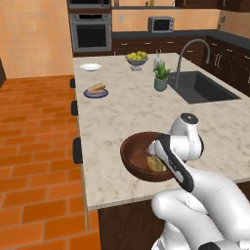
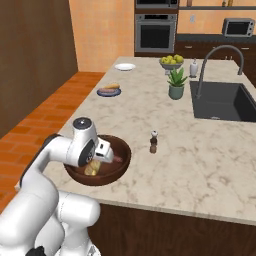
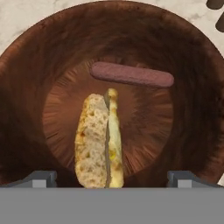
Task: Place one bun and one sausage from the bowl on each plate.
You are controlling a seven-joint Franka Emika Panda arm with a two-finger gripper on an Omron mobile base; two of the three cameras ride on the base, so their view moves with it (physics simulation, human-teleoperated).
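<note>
Looked straight down into the bowl (image 3: 26, 87) at bun (image 3: 98, 140) and sausage (image 3: 131, 75), gripper (image 3: 112, 177) spread wide; base views added the blue-grey plate (image 1: 96, 93).

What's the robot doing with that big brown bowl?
It is reaching down into the brown bowl with its gripper open, right above a bun. A sausage lies in the bowl too. Nothing is held yet. Farther along the counter, the blue-grey plate already has a bun and a sausage on it, and the white plate looks bare.
</note>
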